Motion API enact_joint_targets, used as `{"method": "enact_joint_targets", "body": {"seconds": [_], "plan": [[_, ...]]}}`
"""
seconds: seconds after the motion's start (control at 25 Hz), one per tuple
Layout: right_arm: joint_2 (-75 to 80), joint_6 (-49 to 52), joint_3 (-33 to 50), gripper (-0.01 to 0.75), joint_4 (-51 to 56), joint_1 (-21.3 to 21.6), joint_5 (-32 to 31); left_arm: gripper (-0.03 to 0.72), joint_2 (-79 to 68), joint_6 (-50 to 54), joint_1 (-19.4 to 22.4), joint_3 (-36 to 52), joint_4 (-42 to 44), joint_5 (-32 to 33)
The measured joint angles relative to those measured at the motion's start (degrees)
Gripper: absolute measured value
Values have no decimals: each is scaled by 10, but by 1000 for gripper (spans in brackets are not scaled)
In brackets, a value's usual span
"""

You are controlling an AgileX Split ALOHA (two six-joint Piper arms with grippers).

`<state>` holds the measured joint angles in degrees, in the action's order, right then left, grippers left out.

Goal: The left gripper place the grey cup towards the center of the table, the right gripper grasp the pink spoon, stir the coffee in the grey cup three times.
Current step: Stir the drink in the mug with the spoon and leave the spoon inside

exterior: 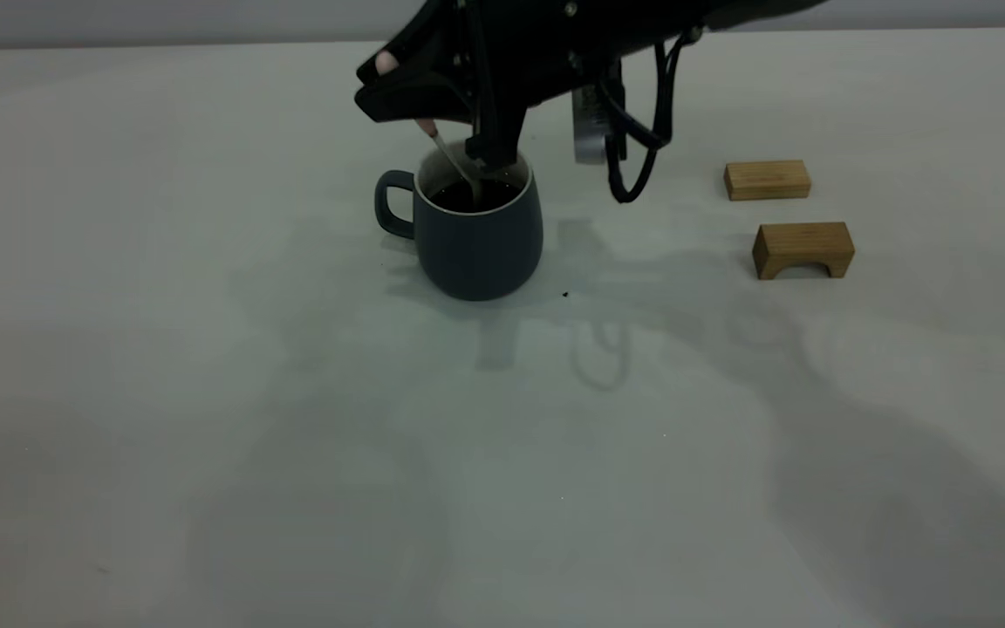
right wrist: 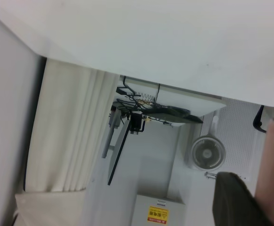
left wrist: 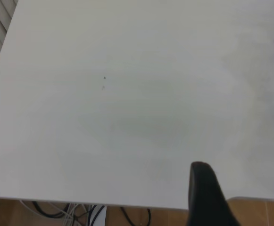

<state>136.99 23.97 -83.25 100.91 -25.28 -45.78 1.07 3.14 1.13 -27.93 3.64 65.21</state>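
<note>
On the bench (exterior: 206,436), the grey cup (exterior: 478,235) is seen standing upright. Directly above the cup, the right tool (exterior: 433,105) is closed on the pink spoon (exterior: 446,150), whose bowl is dipped into the coffee (exterior: 468,196). Whether the left tool (left wrist: 207,197) is open cannot be told.

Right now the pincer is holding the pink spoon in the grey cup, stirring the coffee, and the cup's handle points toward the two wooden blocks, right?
Nearly. The right pincer does hold the pink spoon dipped into the coffee in the grey cup. But the exterior view shows the cup's handle pointing away from the two wooden blocks, which sit on the cup's opposite side.
</note>
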Motion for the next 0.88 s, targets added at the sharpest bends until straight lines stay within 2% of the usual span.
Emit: {"method": "enact_joint_targets", "body": {"seconds": [0.28,0.56,0.72,0.88], "plan": [[30,62,-20,126,0,0,-18,469,0,0,0,0,0,0],[55,38,-64,126,-5,4,-16,469,0,0,0,0,0,0],[56,26,-65,126,-47,30,-12,469,0,0,0,0,0,0],[56,97,-65,126,-75,53,-33,469,0,0,0,0,0,0]]}}
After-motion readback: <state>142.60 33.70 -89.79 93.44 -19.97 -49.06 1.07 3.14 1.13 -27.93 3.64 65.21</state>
